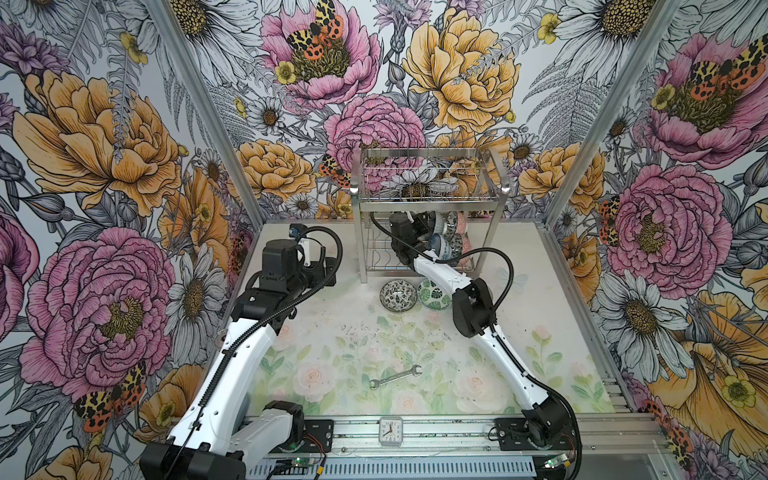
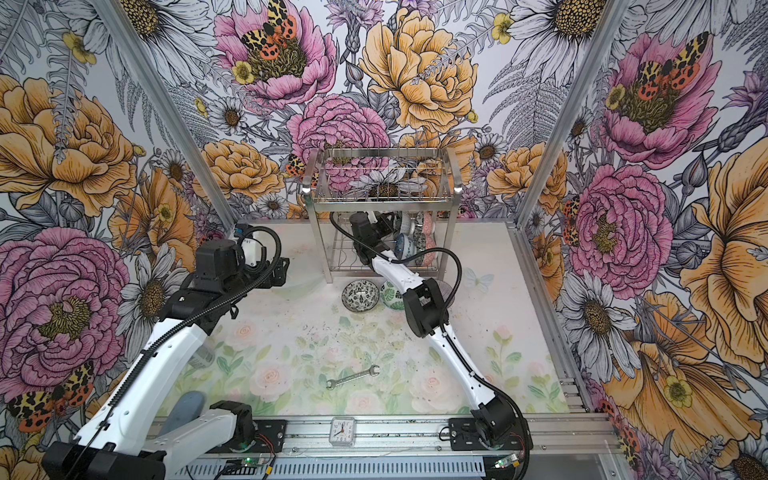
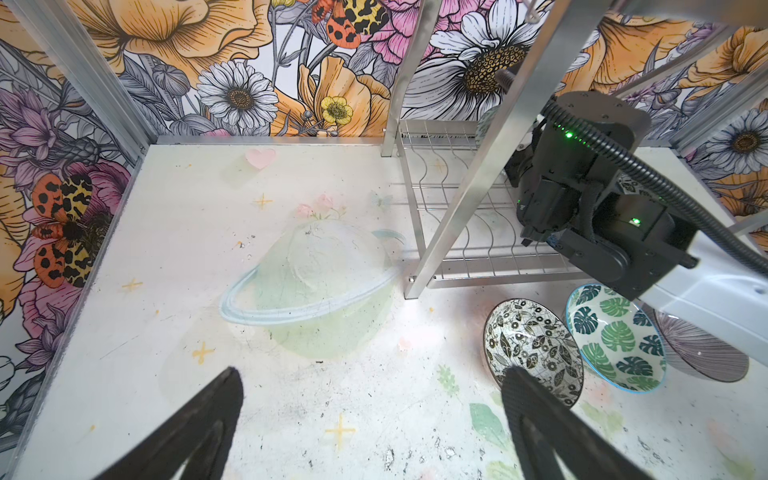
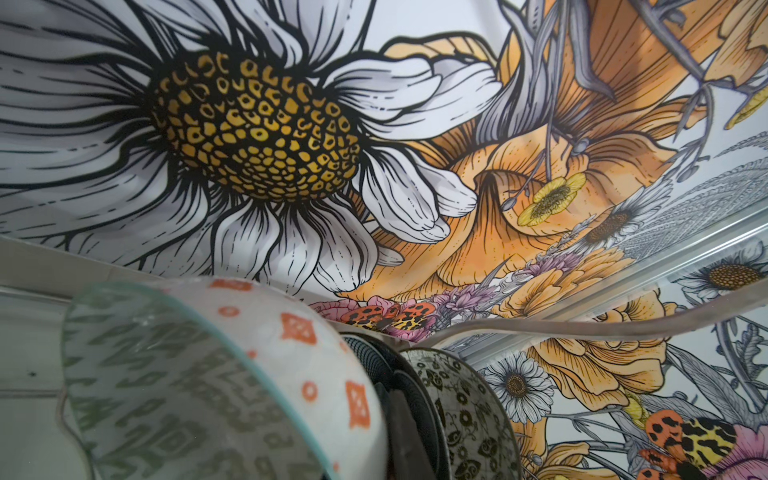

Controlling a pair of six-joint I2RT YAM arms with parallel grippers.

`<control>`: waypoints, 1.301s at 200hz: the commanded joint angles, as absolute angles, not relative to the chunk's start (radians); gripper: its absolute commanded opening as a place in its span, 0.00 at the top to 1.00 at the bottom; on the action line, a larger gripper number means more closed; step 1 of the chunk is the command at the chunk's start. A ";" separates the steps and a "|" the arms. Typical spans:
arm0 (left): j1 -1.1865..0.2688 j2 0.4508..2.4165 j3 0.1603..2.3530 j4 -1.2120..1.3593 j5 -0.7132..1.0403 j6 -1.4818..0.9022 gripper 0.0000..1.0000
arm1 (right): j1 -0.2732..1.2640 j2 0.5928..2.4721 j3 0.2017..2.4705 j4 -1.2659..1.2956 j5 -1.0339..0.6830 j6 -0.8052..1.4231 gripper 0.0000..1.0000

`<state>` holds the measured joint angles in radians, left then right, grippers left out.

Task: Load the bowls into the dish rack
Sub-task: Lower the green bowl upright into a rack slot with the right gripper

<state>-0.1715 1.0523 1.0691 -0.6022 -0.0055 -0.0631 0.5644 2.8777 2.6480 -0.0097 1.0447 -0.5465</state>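
My right gripper (image 1: 420, 222) reaches into the lower shelf of the dish rack (image 1: 428, 195), pinching the orange-diamond bowl (image 4: 291, 353) beside the racked bowls (image 1: 453, 232). Its arm overhangs the green-leaf bowl (image 1: 432, 294) and the striped bowl (image 3: 702, 353); the black-and-white bowl (image 1: 398, 294) sits uncovered alongside. My left gripper (image 3: 370, 415) hovers spread. A wrench (image 1: 395, 376) lies nearer me.

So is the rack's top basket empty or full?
Empty: only wallpaper shows through the upper basket wires; bowls sit on the lower shelf.

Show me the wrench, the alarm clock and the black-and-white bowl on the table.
wrench (image 1: 395, 376): in a top view, mid-shaft.
alarm clock (image 1: 390, 431): in a top view, dial centre.
black-and-white bowl (image 3: 528, 336): left wrist view, inner floor.
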 commanded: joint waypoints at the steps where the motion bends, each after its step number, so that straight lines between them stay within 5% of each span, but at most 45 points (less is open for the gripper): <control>1: -0.162 1.029 1.057 -0.582 0.013 -0.063 0.01 | 0.582 2.886 2.663 -0.021 1.009 -0.534 0.83; 117: -0.161 1.021 1.057 -0.582 0.017 -0.065 0.01 | 0.595 2.738 2.479 -0.025 0.920 -0.433 0.58; 126: -0.162 1.020 1.057 -0.582 0.016 -0.063 0.01 | 0.594 2.703 2.442 -0.022 0.910 -0.424 0.45; 145: -0.163 1.020 1.057 -0.583 0.012 -0.060 0.01 | 0.592 2.645 2.371 -0.014 0.889 -0.423 0.01; 260: -0.160 1.029 1.060 -0.592 0.019 -0.045 0.01 | 0.591 2.116 1.632 0.144 0.579 -0.365 0.00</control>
<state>-0.1715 1.0355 1.0672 -0.6025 -0.0055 -0.0597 0.5941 2.2246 1.7382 0.1043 0.6796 -0.4198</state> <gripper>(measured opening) 0.986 0.996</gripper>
